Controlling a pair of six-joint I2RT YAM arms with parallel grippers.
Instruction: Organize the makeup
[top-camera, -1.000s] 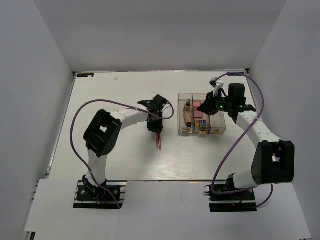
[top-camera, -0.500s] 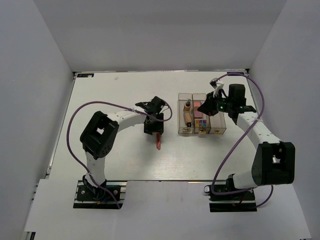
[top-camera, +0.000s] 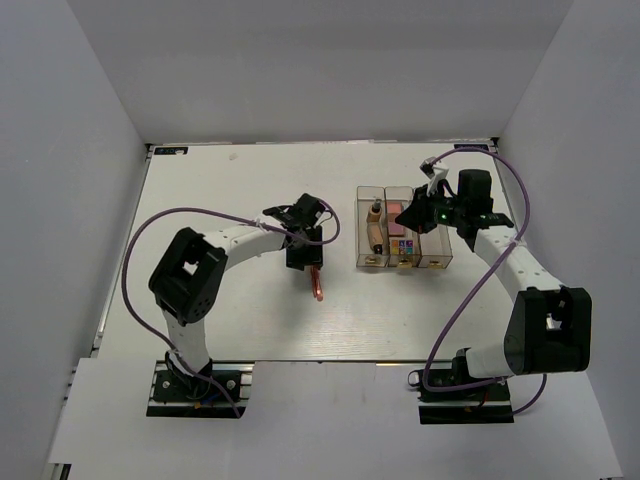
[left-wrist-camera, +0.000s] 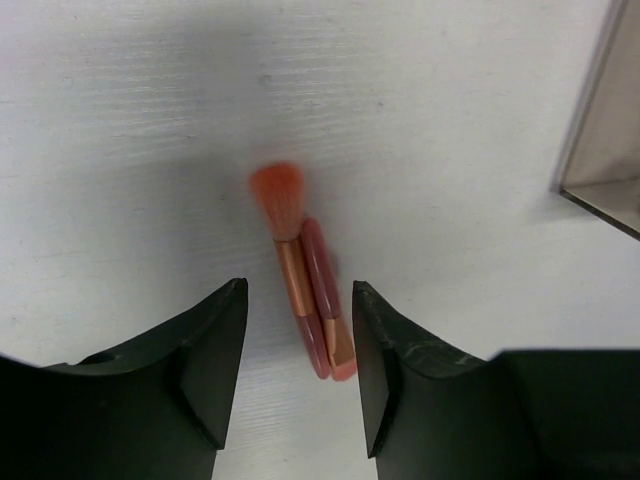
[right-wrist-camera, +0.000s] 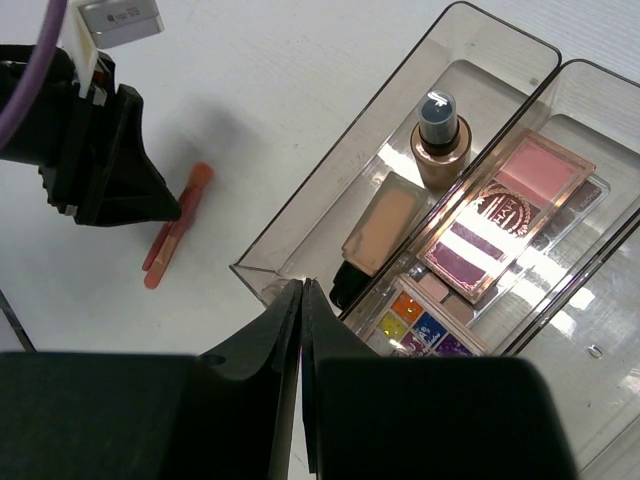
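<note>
Two thin pink sticks (left-wrist-camera: 325, 310), one with a brush tip (left-wrist-camera: 277, 195), lie side by side on the white table, also in the top view (top-camera: 317, 283). My left gripper (left-wrist-camera: 298, 370) is open, its fingers either side of the sticks' near ends without touching them; it is in the top view too (top-camera: 303, 260). My right gripper (right-wrist-camera: 302, 290) is shut and empty, hovering over the clear box (top-camera: 441, 262). The box holds a beige tube (right-wrist-camera: 378, 232), a tan bottle (right-wrist-camera: 440, 150), a rose-gold palette (right-wrist-camera: 510, 210) and a coloured palette (right-wrist-camera: 420, 325).
The box's right compartment (right-wrist-camera: 600, 330) holds nothing but a tiny speck. White walls close in the table on the left, back and right. My left arm's purple cable (top-camera: 140, 260) loops out over the left side.
My left arm's elbow has swung left and its gripper has shifted slightly left and to the front. The pink sticks stay at about the same spot. The right arm has not moved.
</note>
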